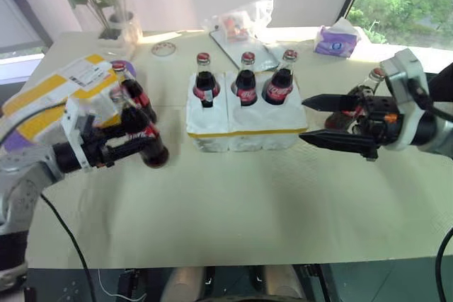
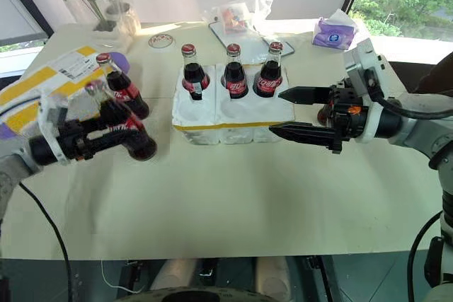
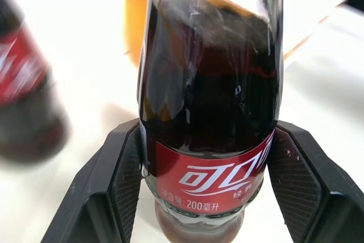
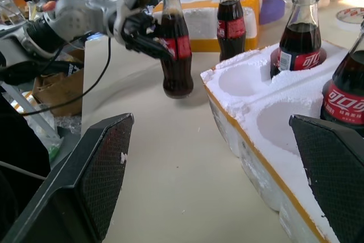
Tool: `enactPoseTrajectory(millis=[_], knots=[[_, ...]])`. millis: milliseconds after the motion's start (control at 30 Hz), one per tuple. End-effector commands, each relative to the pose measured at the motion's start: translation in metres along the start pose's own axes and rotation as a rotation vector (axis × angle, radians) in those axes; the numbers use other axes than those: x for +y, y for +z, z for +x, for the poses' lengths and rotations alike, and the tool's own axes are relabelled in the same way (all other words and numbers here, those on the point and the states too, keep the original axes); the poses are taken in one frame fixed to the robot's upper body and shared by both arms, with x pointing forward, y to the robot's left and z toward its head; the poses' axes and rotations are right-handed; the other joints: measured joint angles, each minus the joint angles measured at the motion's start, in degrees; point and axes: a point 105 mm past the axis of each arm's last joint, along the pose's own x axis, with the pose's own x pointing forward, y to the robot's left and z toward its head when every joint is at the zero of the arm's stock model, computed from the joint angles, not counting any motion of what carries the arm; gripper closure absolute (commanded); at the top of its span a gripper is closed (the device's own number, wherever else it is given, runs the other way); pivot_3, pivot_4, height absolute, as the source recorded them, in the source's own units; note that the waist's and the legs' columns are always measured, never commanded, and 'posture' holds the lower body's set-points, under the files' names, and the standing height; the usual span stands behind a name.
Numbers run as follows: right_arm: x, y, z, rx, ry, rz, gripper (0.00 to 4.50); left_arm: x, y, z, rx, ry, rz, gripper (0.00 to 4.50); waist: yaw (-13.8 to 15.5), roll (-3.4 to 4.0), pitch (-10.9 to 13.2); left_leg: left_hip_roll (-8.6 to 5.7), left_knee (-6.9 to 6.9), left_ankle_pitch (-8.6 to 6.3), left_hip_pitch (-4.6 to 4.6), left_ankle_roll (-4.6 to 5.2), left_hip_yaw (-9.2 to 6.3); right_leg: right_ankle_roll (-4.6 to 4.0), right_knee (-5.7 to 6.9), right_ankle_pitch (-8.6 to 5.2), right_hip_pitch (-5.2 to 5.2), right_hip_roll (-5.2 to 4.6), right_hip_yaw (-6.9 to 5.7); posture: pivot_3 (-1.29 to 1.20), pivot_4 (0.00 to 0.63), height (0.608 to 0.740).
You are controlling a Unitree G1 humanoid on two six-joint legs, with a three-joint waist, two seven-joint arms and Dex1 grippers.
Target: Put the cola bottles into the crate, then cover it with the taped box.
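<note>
Fingers of the left gripper pinch a cola bottle by its label at the left of the frame, base lifted off the table. Right gripper, at the right, has its fingers spread wide beside the crate at centre. Three bottles stand in the crate's far wells. Another bottle stands by the taped box at upper left.

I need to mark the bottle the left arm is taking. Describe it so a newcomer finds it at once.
Start at the taped box on the table's left side; two cola bottles stand free right of it. The nearer bottle is the one. Unlike the upright bottle behind, it leans between the left gripper's black fingers.
</note>
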Motion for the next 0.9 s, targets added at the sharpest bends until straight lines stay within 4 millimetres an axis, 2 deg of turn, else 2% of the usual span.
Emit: enactPoseTrajectory(millis=[33, 233, 333, 400, 533, 633, 900], knots=[[0.005, 0.005, 0.001, -0.018, 0.000, -0.061, 0.00, -0.032, 0.058, 0.013, -0.099, -0.193, 0.124, 1.92, -0.12, -0.02, 0.01, 0.00, 0.05, 0.00, 0.00, 0.00, 0.00, 0.02, 0.00, 0.01, 0.02, 0.00, 0.00, 0.00, 0.150, 0.740], [0.006, 0.002, 0.002, -0.035, -0.028, -0.063, 0.00, -0.063, 0.094, 0.057, -0.133, -0.434, 0.185, 1.92, -0.09, -0.03, 0.04, -0.07, 0.07, 0.01, 0.01, 0.01, 0.03, 0.33, 0.07, 0.19, 0.00, 0.07, 0.02, 0.00, 0.150, 0.740], [0.006, 0.001, 0.002, -0.044, -0.047, -0.063, 0.00, -0.065, 0.108, 0.083, -0.178, -0.441, 0.196, 1.92, -0.10, -0.06, 0.05, -0.07, 0.12, 0.03, 0.00, -0.01, 0.02, 0.35, 0.11, 0.20, 0.01, 0.09, 0.02, 0.00, 0.150, 0.740], [0.008, 0.000, 0.001, -0.048, -0.060, -0.063, 0.00, -0.059, 0.111, 0.107, -0.195, -0.372, 0.213, 1.92, -0.10, -0.08, 0.06, -0.08, 0.19, 0.03, 0.01, 0.00, 0.02, 0.38, 0.14, 0.22, 0.02, 0.10, 0.02, 0.00, 0.150, 0.740], [0.009, -0.003, -0.001, -0.061, -0.094, -0.061, 0.00, -0.056, 0.109, 0.141, -0.199, -0.306, 0.214, 1.92, -0.24, -0.08, 0.06, -0.08, 0.22, 0.05, 0.01, 0.00, 0.02, 0.50, 0.19, 0.28, 0.03, 0.12, 0.03, 0.00, 0.150, 0.740], [0.010, -0.005, -0.002, -0.065, -0.116, -0.062, 0.00, -0.051, 0.101, 0.160, -0.172, -0.245, 0.232, 1.92, -0.21, -0.10, 0.08, -0.08, 0.22, 0.05, 0.01, -0.01, 0.03, 0.52, 0.28, 0.29, -0.03, 0.12, 0.04, 0.00, 0.150, 0.740], [0.007, -0.007, -0.005, -0.069, -0.160, -0.059, 0.00, -0.059, 0.082, 0.177, -0.135, -0.287, 0.230, 1.92, -0.12, -0.16, 0.12, -0.08, 0.27, 0.09, 0.01, -0.07, 0.02, 0.52, 0.48, 0.29, -0.10, 0.11, 0.05, 0.00, 0.150, 0.740]])
